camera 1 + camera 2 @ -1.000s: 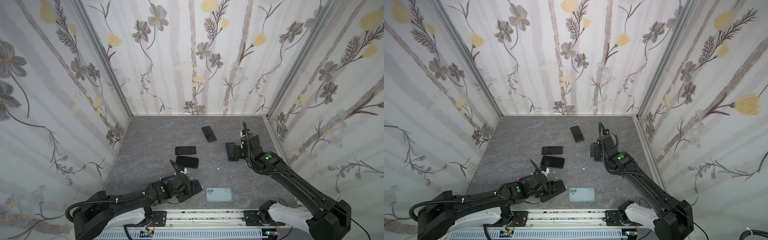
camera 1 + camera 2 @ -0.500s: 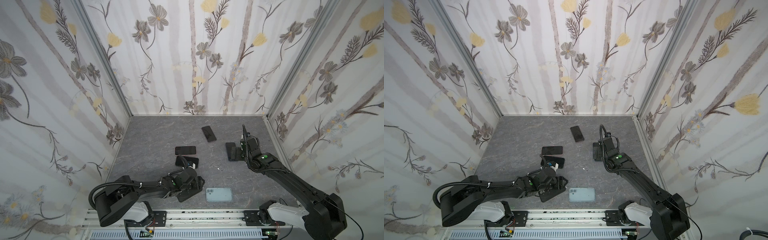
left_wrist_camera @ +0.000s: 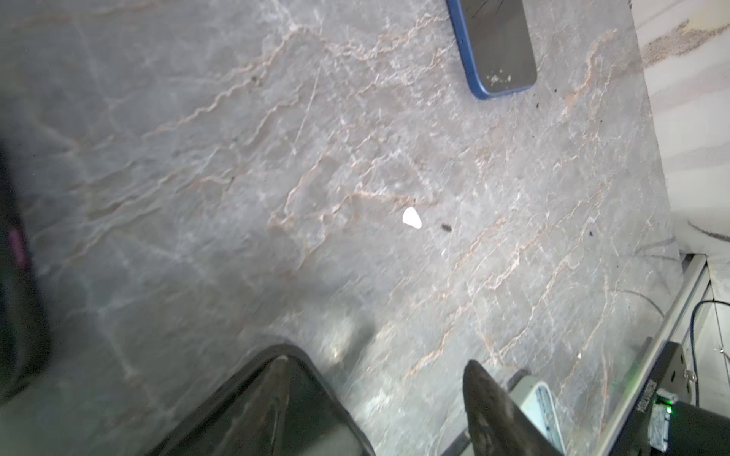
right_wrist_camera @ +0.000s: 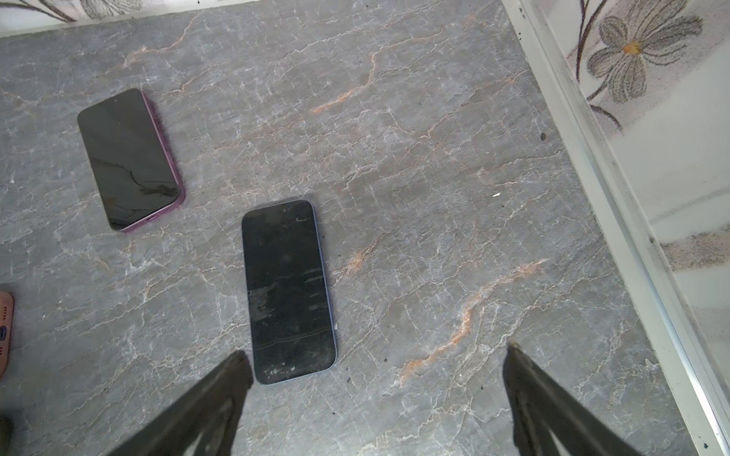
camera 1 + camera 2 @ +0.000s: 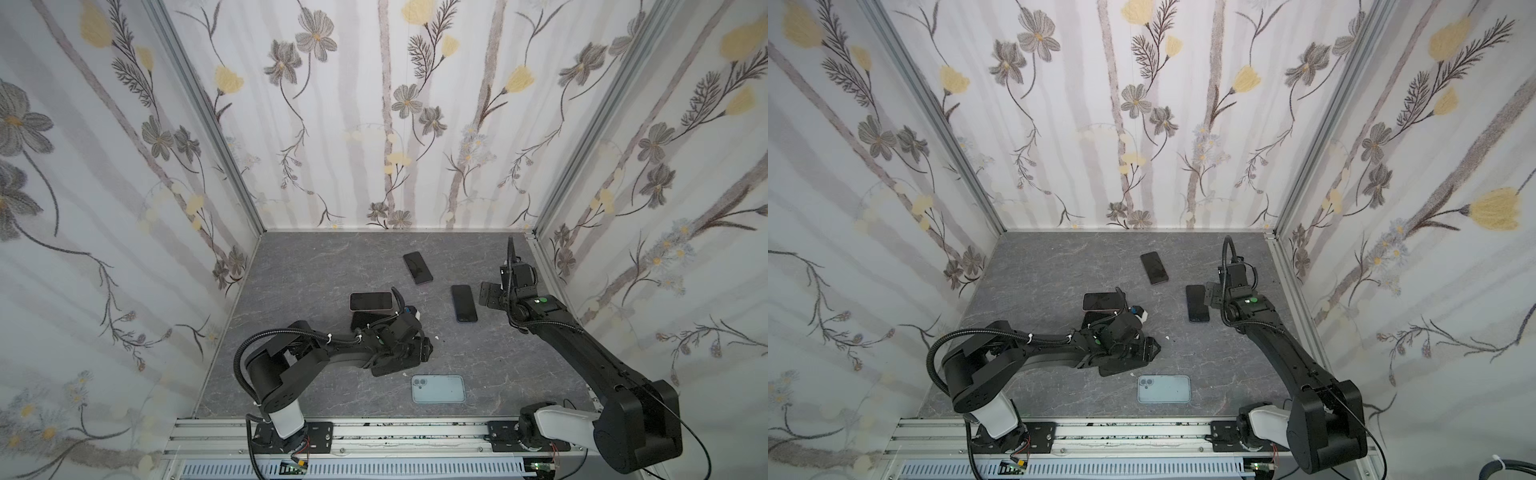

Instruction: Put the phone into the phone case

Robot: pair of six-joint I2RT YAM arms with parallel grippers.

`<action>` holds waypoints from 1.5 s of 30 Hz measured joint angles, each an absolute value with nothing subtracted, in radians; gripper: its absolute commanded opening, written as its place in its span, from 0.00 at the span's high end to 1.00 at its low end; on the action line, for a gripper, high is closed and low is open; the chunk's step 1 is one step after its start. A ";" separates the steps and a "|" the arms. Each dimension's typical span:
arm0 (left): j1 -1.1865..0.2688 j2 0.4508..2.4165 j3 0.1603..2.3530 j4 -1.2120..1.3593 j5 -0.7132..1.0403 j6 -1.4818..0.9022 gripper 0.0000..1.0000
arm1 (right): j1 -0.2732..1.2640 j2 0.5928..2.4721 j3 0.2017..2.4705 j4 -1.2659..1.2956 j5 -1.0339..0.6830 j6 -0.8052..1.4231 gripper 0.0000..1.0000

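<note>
Wallpaper reflected in purple phone (image 4: 128, 158), right wrist view

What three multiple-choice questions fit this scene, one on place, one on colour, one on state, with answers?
1. The light blue phone case lies: A near the front rail; B against the back wall; C in the left corner.
2. The phone nearest the right hand has an edge that is: A red; B blue; C green.
3. The right hand is: A shut on a phone; B shut on the case; C open, holding nothing.
Answers: A, both top views show it by the rail; B, the right wrist view shows a blue rim; C, its fingers stand wide apart, nothing between.
</note>
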State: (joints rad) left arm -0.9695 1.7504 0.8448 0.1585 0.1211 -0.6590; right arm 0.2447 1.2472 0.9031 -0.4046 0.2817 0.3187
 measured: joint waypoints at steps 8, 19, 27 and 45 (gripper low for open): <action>-0.969 1.864 0.994 0.136 0.151 -0.635 0.29 | 0.213 1.290 0.904 -0.405 0.260 0.305 0.04; -0.967 2.008 1.213 0.119 0.188 -0.609 0.28 | 0.196 1.471 0.970 -0.417 0.141 0.305 0.06; -0.920 1.903 1.238 0.055 0.186 -0.551 0.24 | 0.213 1.626 1.064 -0.412 0.024 0.305 0.03; -0.838 1.682 1.316 -0.109 0.081 -0.365 0.25 | 0.282 1.824 1.253 -0.427 0.002 0.291 0.01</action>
State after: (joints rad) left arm -0.8379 1.6821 1.3155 -0.1093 0.0811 -0.3653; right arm 0.2825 1.8244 1.2526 -0.4274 0.0021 0.2913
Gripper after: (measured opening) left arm 0.754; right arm 0.987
